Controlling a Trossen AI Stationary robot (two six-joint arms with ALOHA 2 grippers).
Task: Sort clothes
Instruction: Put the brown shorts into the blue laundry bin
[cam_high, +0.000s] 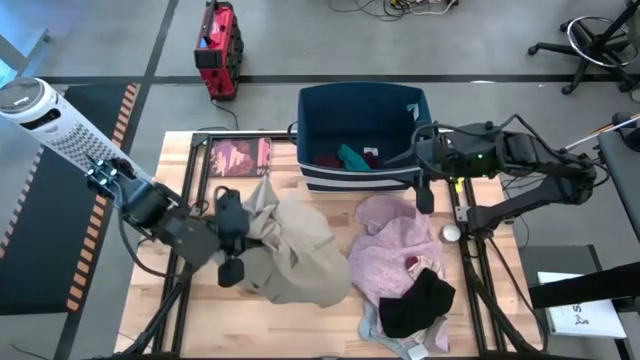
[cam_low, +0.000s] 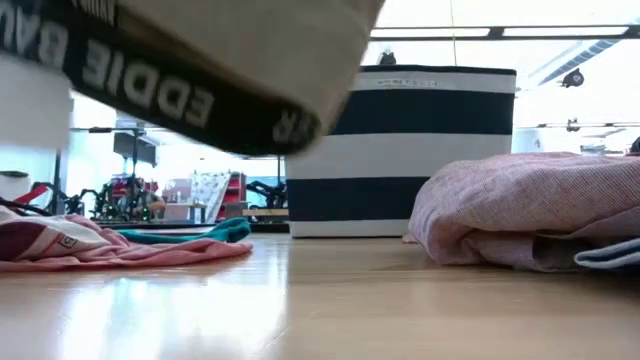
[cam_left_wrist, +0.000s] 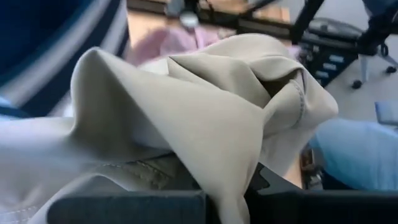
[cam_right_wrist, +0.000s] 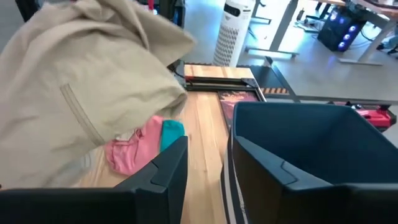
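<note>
Beige fabric filled my left wrist feed: the left gripper (cam_high: 232, 240) was clamped on the large beige garment (cam_high: 290, 245), bunched and raised near the worktop's left half, hiding much behind it. My right gripper (cam_high: 424, 190) hung by the navy striped bin (cam_high: 362, 135) at the far edge, fingers parted and empty. Maroon and teal pieces (cam_high: 345, 158) lay inside the bin. I saw the mauve-pink garment (cam_high: 395, 240) and black piece (cam_high: 418, 300) toward the right near corner, a dark-red booklet (cam_high: 240, 156) at the far left.
</note>
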